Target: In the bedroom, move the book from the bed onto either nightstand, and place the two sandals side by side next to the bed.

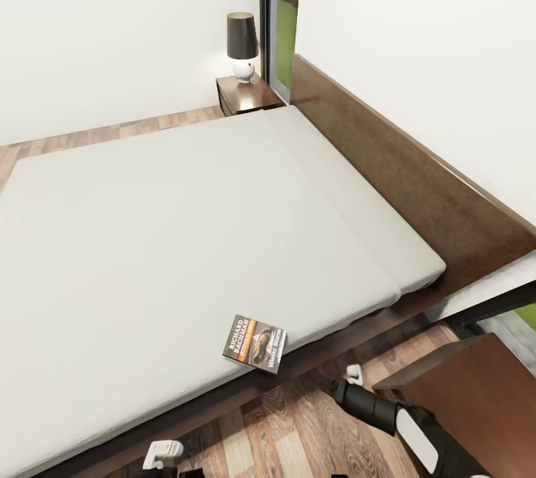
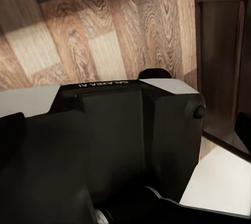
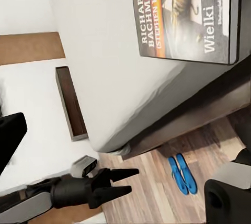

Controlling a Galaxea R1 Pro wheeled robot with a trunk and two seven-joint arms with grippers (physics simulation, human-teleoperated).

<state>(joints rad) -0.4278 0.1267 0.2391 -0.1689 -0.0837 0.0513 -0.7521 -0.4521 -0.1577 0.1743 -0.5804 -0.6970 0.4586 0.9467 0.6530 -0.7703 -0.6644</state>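
The book [image 1: 254, 344] lies flat on the pale mattress of the bed [image 1: 186, 225], at its near edge; in the right wrist view the book [image 3: 188, 17] shows its "RICHARD BACHMAN" cover. Two blue sandals [image 3: 182, 174] lie together on the wood floor beside the dark bed frame. My right gripper [image 1: 354, 372] hovers low over the floor just off the bed edge, right of the book, open and empty. My left gripper [image 1: 164, 454] sits low by the bed frame, to the left of the book. The left gripper [image 3: 123, 181] has its fingers apart and holds nothing.
A dark nightstand [image 1: 476, 389] stands close by my right arm. Another nightstand [image 1: 246, 94] with a black-shaded lamp [image 1: 243, 46] stands at the bed's far side. The headboard [image 1: 417, 180] runs along the right wall. Plank floor [image 1: 298, 433] lies between me and the bed.
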